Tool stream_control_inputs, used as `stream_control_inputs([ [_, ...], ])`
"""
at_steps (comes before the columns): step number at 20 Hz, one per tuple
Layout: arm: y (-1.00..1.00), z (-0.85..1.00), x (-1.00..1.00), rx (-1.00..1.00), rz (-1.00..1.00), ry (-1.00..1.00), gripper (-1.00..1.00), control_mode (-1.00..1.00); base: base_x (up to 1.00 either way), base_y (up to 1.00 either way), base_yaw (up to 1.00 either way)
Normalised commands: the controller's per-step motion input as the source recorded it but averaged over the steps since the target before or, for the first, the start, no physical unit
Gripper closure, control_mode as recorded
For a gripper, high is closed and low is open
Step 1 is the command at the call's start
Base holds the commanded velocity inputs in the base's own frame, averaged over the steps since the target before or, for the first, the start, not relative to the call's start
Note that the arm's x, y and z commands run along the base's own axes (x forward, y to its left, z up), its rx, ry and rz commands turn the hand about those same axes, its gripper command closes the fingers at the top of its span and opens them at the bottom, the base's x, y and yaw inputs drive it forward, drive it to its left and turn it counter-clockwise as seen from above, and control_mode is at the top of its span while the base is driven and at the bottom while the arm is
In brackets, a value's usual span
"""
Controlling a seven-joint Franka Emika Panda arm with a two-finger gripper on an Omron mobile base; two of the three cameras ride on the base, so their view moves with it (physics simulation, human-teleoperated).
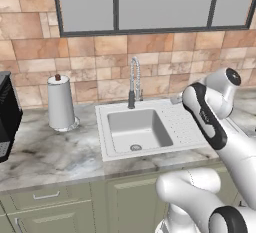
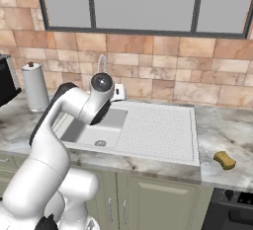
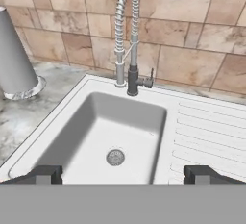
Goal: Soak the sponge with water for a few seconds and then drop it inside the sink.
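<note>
One sink [image 1: 112, 111] is set in the surface [image 1: 55, 149], with one basin, one round drain [image 1: 135, 147] and one coiled faucet [image 1: 134, 82] behind it. One paper towel roll [image 1: 61, 102] stands left of the sink. One sponge [image 2: 225, 160] lies right of the sink.

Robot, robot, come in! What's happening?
Gripper open, empty, over sink. Sponge on counter, right of sink. Faucet dry. Nothing blocking.

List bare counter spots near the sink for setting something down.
Free: the marble counter between the white paper towel roll and the white recessed sink; the ribbed drainboard; the counter strip between the drainboard and the yellow-tan sponge. Crowded: around the coiled chrome faucet.
</note>
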Motion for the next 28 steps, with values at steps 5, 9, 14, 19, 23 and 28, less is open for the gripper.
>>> stream_control_inputs([
  [5, 0.0, 0.0, 0.26, 0.0, -0.11, -0.03, -1.0, -1.0, 0.0, 0.0, 0.0],
  [9, 0.0, 0.0, 0.22, 0.02, -0.12, -0.06, -1.0, -1.0, 0.0, 0.0, 0.0],
  [14, 0.0, 0.0, 0.25, 0.03, -0.09, -0.04, -1.0, -1.0, 0.0, 0.0, 0.0],
  [19, 0.0, 0.0, 0.04, 0.05, 0.0, -0.07, -1.0, -1.0, 0.0, 0.0, 0.0],
  [23, -0.03, 0.0, 0.0, 0.07, 0.08, -0.13, -1.0, -1.0, 0.0, 0.0, 0.0],
  [28, 0.0, 0.0, 0.0, 0.01, 0.13, -0.12, -1.0, -1.0, 0.0, 0.0, 0.0],
])
